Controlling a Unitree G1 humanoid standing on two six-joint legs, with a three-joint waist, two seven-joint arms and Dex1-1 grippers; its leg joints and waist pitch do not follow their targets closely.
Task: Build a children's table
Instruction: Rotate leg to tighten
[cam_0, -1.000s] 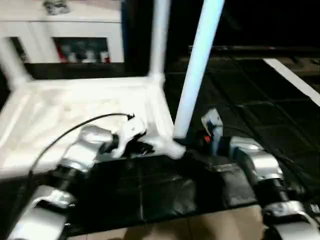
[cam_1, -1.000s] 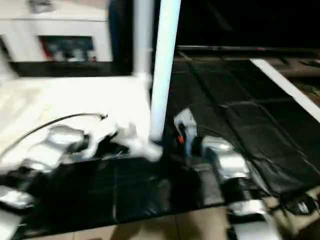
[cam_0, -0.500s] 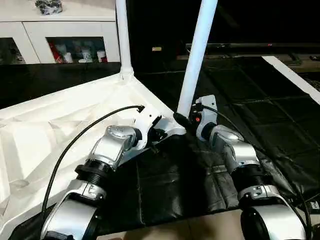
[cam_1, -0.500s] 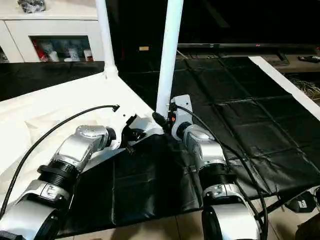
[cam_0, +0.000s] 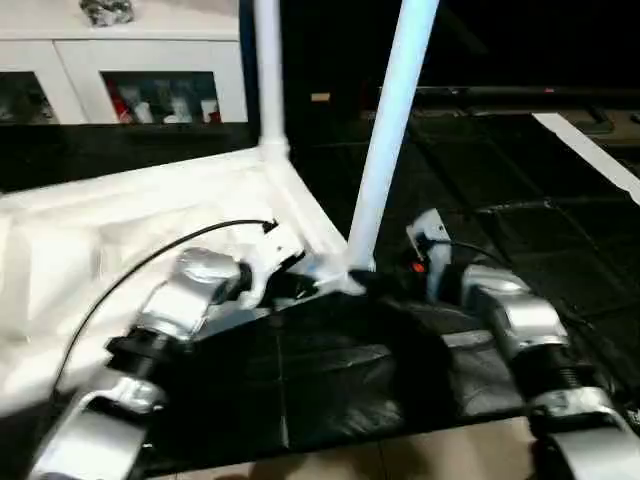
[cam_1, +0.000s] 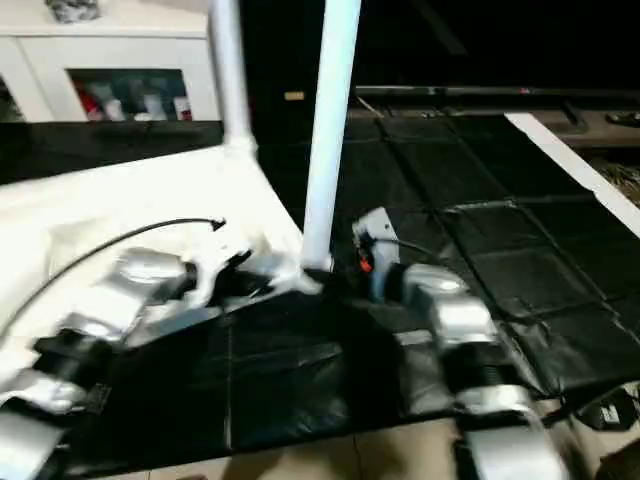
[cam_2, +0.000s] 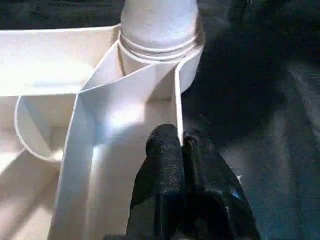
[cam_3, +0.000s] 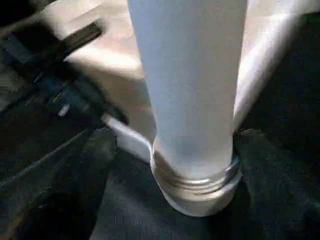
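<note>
Three legs (cam_0: 385, 140) stood in the upturned tabletop's (cam_0: 120, 230) corner sockets on a black mat (cam_0: 330, 370). Left gripper (cam_2: 181, 150) pinched the near-corner rim; right gripper's (cam_3: 170, 150) jaws flanked the near leg, apart. Half-seated, that leg could topple.

Domestic living room or similar furnished room: white cabinet (cam_0: 140, 75) with glass doors showing small objects on its shelves, black sheet (cam_0: 420, 340) spread over pale tiled floor (cam_0: 400, 462), dark low unit (cam_0: 500, 100) along the far wall.

White tabletop (cam_0: 120, 230); white legs (cam_0: 385, 140); black mat (cam_0: 520, 220); silver forearms (cam_0: 190, 295).
</note>
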